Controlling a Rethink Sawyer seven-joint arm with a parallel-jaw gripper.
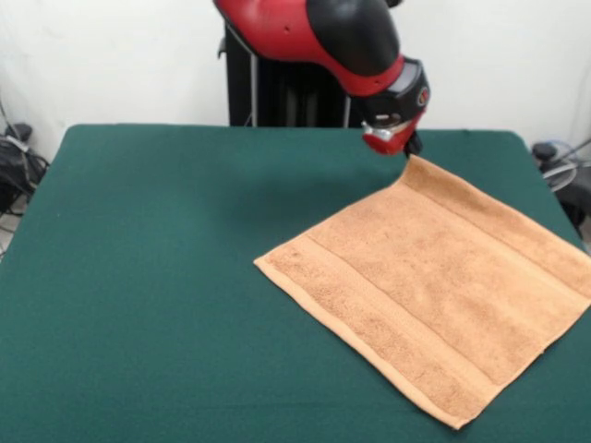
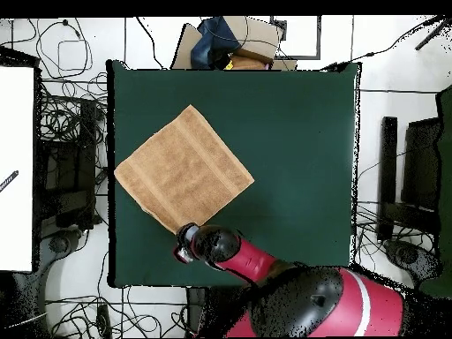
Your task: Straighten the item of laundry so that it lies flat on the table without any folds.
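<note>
Pincer at the far corner of the square orange-brown terry towel, jaws closed.

Spread diamond-wise on the dark green felt tabletop, the towel looks almost flat, one side near the tabletop's edge. Judged from this, only a gentle outward tug on that corner, then a clean lift away, avoids dragging new wrinkles in.

Even, bright room light falls from above, with no glare on the table. A soft, faint shadow spreads on the green cloth beneath the arm. The front view is slightly soft, and the towel casts almost no shadow.
</note>
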